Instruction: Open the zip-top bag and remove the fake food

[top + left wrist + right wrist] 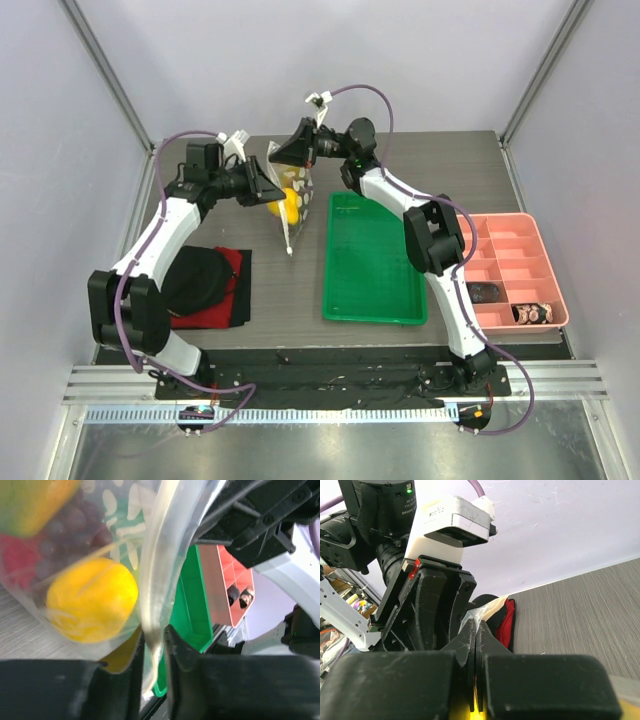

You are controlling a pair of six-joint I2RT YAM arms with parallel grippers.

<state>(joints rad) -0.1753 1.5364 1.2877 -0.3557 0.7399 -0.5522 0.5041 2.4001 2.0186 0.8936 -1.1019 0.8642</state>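
Opening of the zip-top bag [291, 190] is the step in hand. The bag hangs between the two arms over the far part of the counter [290, 290], just left of the green tray [370, 290]. The left gripper [265, 190] is clenched on the bag's edge, with the zip strip [150, 580] running down into the narrow gap between its fingers. The right gripper [293, 152] is clamped tight on a thin fold of clear film at the top of the bag, close against the left one.

All of the fake food is still inside: the yellow piece [92, 600] lowest, with the dark grape cluster [75, 522] and the red piece [17, 555] above it. From these views I cannot tell whether the seal has begun to part.

The next move probably calls for the two grips to draw apart across the mouth, firmly enough to split the zip without the slick film slipping free. After that, one gripper has to let go and reach in, or the bag has to be tipped over the tray.
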